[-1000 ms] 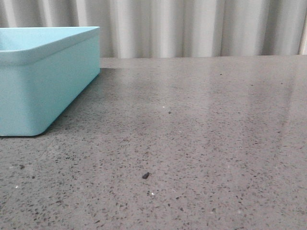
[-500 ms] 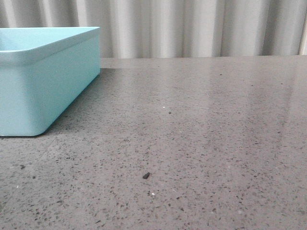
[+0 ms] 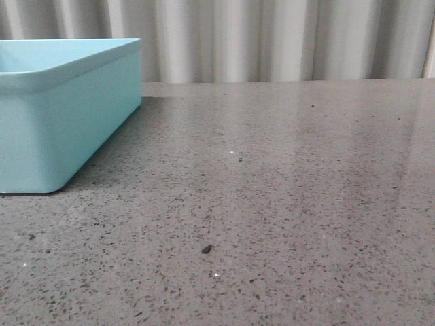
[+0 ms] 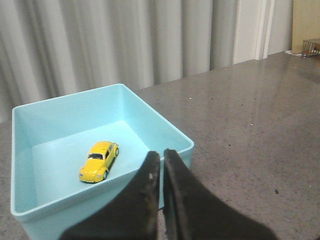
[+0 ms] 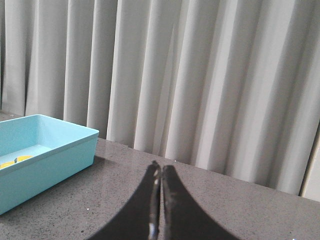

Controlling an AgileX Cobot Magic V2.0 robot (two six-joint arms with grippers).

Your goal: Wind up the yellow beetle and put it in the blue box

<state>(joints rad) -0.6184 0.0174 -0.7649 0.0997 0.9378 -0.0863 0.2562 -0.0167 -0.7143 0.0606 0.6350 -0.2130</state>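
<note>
Resting inside the blue box [image 4: 30, 130], the yellow beetle [image 4: 99, 161], untouched.

Box [image 4: 165, 131] looked smooth matt light-blue plastic; toy car [image 4: 98, 161] glossy yellow; table [image 3: 285, 176] polished speckled grey stone; curtain [image 5: 200, 75] soft pleated cloth.

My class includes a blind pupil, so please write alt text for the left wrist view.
A small glossy yellow toy Beetle car sits on the floor of a large light blue plastic box on a grey speckled stone table. The left arm's dark pincer, shut and empty, is in the foreground; pale curtains hang behind.
</note>
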